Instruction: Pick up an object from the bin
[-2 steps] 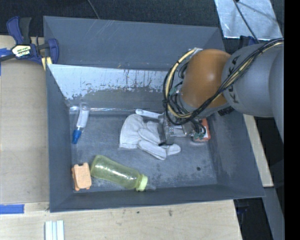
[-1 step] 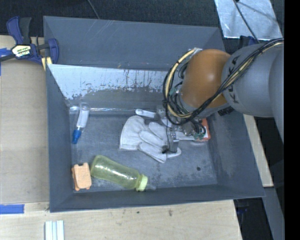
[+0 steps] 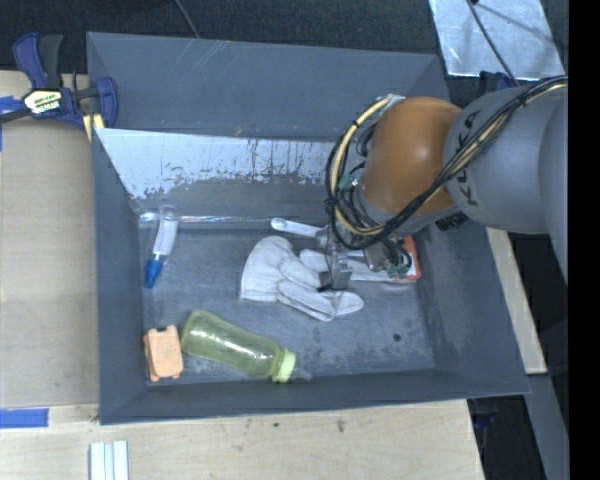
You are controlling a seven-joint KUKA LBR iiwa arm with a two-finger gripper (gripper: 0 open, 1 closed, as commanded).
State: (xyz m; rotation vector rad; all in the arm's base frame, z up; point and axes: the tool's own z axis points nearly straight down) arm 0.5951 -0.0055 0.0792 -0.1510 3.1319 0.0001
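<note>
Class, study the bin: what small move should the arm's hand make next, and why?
Probably a short move straight down onto the white glove. The hand is over the glove's right part, in the middle of the bin, so the glove is the nearest thing. The green bottle, orange sponge and blue-tipped tube all lie well off to the left.

The grey arm [image 3: 515, 168] reaches in from the right, bent downward, with its orange wrist cover [image 3: 410, 158] on top and the pincer [image 3: 332, 276] pointing down.
</note>
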